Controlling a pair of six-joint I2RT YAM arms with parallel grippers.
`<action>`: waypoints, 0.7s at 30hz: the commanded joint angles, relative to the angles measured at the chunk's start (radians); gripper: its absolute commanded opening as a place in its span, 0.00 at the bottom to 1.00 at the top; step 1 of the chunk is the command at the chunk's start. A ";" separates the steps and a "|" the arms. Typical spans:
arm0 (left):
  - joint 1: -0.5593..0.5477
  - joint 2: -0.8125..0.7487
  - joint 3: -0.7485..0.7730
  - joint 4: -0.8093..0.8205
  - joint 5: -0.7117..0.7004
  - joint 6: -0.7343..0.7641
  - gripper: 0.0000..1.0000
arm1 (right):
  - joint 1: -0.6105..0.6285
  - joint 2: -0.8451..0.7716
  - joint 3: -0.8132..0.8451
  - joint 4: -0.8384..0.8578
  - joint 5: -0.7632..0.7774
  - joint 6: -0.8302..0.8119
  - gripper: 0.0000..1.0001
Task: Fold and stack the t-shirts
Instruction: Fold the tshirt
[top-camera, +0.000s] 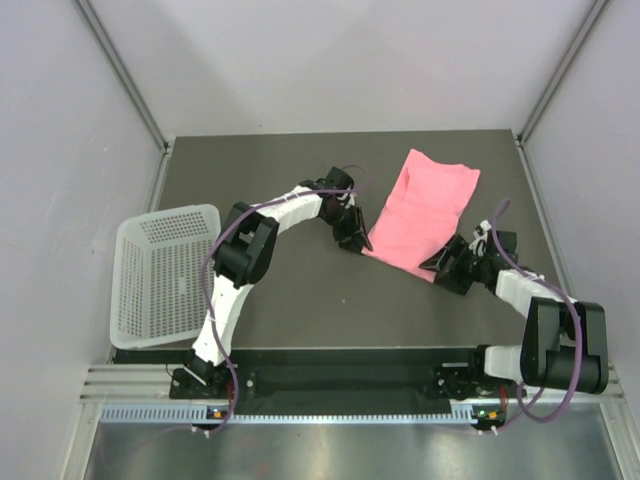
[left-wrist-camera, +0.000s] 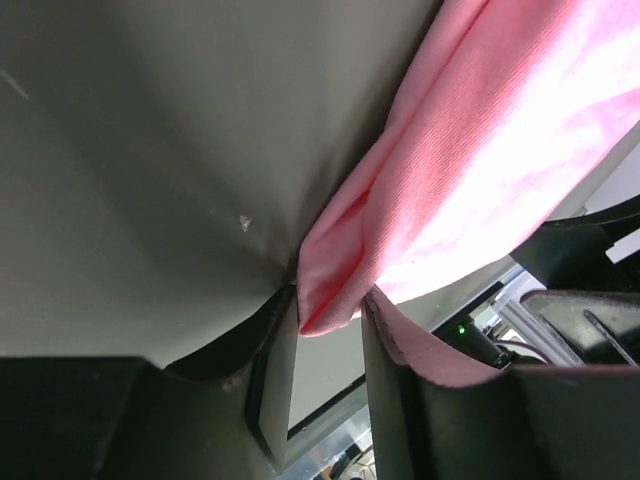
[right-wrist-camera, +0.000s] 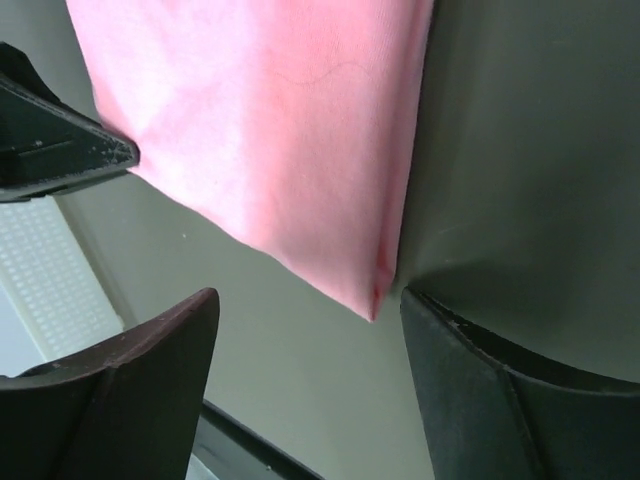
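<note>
Top view: salmon t-shirt (top-camera: 425, 210), folded into a long strip, lies flat toward the far right corner of the tabletop (top-camera: 300, 310). Left fingers (top-camera: 352, 235) sit at its near left corner, right fingers (top-camera: 441, 264) at its near right corner. White basket (top-camera: 165, 275) at left edge.

Left wrist: fingers close around the shirt corner, a gap shows; can't tell if pinching.

Right wrist: fingers spread wide, corner between them, not gripped.

Thin, light, limp cloth, likely to sag and slip. Best grip is both near corners, through all layers.
</note>
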 joint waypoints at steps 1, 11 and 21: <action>-0.004 0.024 0.016 -0.031 -0.048 0.030 0.37 | -0.011 0.041 -0.042 0.071 0.044 0.028 0.73; -0.006 0.021 0.008 -0.041 -0.063 0.065 0.21 | -0.011 0.106 -0.065 0.120 0.087 0.024 0.41; -0.009 -0.095 -0.111 -0.066 -0.181 0.162 0.00 | 0.014 0.017 -0.061 -0.038 0.047 -0.032 0.00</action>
